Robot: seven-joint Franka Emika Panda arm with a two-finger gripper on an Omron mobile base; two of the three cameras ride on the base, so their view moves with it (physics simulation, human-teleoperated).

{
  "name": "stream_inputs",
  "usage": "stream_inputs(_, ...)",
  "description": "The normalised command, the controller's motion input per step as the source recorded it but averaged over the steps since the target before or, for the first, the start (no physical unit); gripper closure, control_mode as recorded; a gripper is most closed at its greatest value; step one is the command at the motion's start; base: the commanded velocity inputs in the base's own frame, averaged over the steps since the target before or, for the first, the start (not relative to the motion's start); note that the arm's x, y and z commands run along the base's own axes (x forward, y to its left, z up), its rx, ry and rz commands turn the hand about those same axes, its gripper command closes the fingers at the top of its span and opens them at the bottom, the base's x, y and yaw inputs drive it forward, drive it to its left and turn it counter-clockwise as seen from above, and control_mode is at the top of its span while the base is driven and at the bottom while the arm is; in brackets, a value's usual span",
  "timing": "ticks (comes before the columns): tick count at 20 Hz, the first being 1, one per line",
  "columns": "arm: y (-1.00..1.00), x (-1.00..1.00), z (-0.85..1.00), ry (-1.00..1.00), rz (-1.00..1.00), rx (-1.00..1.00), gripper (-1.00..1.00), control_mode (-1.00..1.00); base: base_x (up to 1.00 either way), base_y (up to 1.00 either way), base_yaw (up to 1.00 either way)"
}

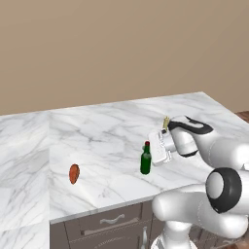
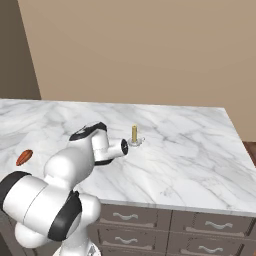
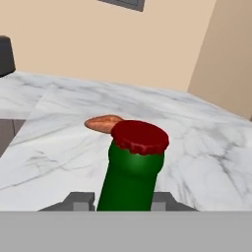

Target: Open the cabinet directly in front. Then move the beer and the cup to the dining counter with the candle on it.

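Note:
The beer [image 1: 145,161], a slim green bottle with a red cap, stands upright on the white marble dining counter [image 1: 97,136] near its front edge. My gripper [image 1: 148,152] reaches in from the right and is shut on the bottle's neck. In the hand view the beer [image 3: 130,179] sits tight between the two dark fingertips [image 3: 81,201]. The candle [image 2: 134,133], a pale yellow stick on a round base, stands further back on the counter, just behind my hand. The cup and the cabinet are out of view.
A reddish-brown oval item [image 1: 74,173] lies on the counter left of the bottle. Dark drawers with silver handles [image 2: 150,220] run under the front edge. A beige wall [image 1: 121,48] stands behind the counter, and a dark object [image 3: 5,54] sits far left.

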Motion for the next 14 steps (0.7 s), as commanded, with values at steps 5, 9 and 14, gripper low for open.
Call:
stream_inputs(5, 0.10, -0.09, -0.41, -0.04, 0.03, 0.00, -1.00, -1.00, 0.00, 0.00, 0.00)
stream_inputs(9, 0.03, -0.22, -0.09, -0.07, 0.00, 0.02, -1.00, -1.00, 0.00, 0.00, 0.00)
stream_inputs(14, 0.00, -0.26, 0.02, -0.01, 0.00, 0.04, -1.00, -1.00, 0.00, 0.00, 0.00)
